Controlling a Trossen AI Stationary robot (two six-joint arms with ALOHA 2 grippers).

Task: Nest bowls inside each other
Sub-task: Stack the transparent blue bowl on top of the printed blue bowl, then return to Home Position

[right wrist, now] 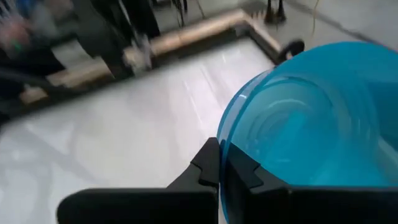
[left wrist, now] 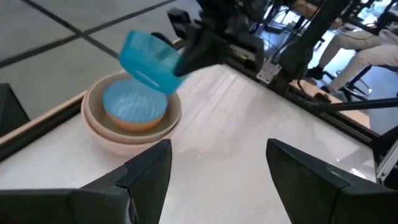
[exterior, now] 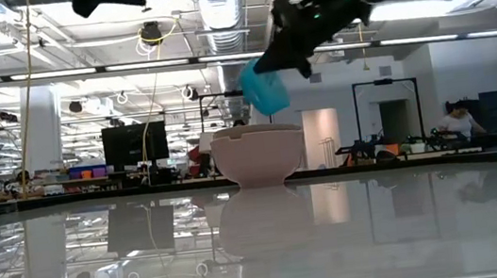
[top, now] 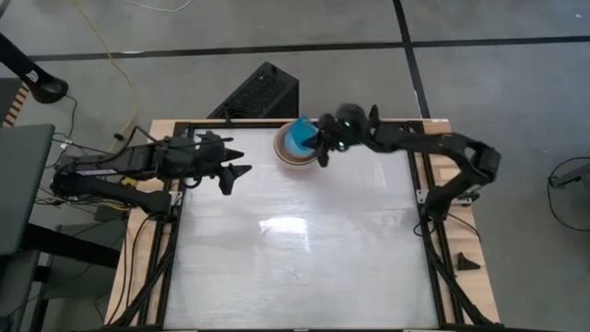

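A stack of nested bowls point(top: 293, 155) rests by its base near the middle of the table's far edge: a cream-pink outer bowl point(left wrist: 124, 142), a beige one inside it, and a light blue bowl point(left wrist: 134, 102) innermost. My right gripper point(right wrist: 222, 163) is shut on a teal-blue bowl point(left wrist: 148, 57), which hangs tilted just above the stack point(exterior: 258, 155). My left gripper point(top: 238, 164) stands open above the table's far left part, left of the stack, with nothing between its fingers point(left wrist: 149, 168). My right gripper pinches the teal-blue bowl's rim point(right wrist: 224, 140) between its two fingers, one finger inside the bowl and one outside. The fingers come from the table's right side, slanting down. The bowl is lifted clear and tilted, above the stack point(exterior: 266, 89).
The table's wooden border and black frame point(top: 424, 175) run along its sides. A black box point(top: 263, 92) sits on the floor beyond the far edge. The white tabletop point(top: 304, 249) stretches toward the near edge.
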